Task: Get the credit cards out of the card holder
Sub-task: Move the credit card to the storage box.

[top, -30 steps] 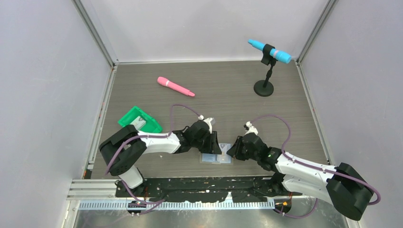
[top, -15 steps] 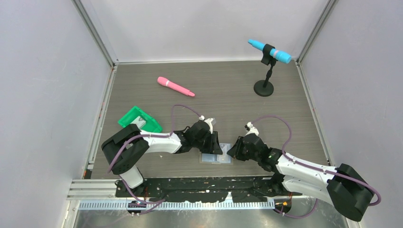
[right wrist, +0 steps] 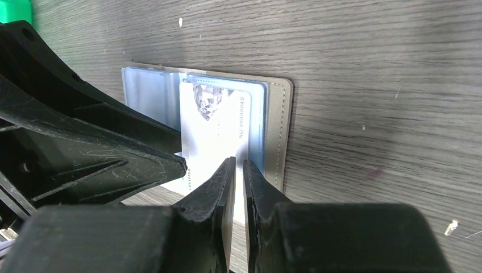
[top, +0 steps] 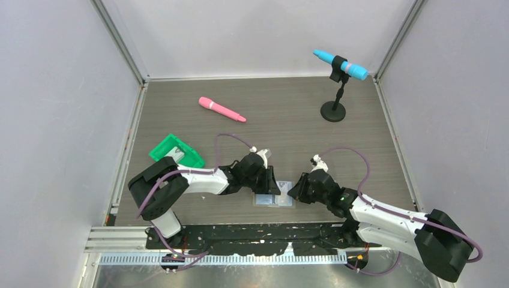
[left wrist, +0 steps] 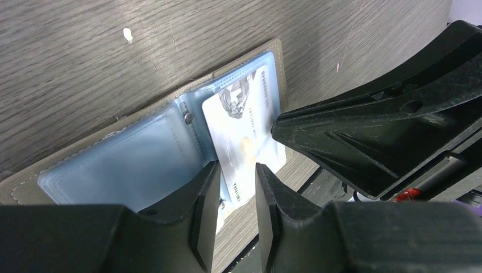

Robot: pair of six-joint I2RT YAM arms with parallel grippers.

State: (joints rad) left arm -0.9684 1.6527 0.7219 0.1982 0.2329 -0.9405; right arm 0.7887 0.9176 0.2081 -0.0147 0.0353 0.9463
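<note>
The card holder (top: 268,201) lies open near the table's front edge, grey with pale blue pockets (left wrist: 131,170). A pale credit card (right wrist: 219,131) sticks part way out of its right pocket towards the front edge; it also shows in the left wrist view (left wrist: 244,131). My right gripper (right wrist: 239,187) is shut just above the card, to the holder's right in the top view (top: 293,192). My left gripper (left wrist: 233,196) is open by a small gap. Its tips stand over the holder's spine and the card, in the top view (top: 273,187).
A green tray (top: 177,151) holding a pale flat item sits at the left. A pink microphone (top: 222,110) lies further back. A blue microphone on a black stand (top: 340,65) is at the back right. The two grippers are close together.
My right arm has shifted slightly, with the gripper staying at the holder's right edge. The left gripper and the holder have hardly moved.
</note>
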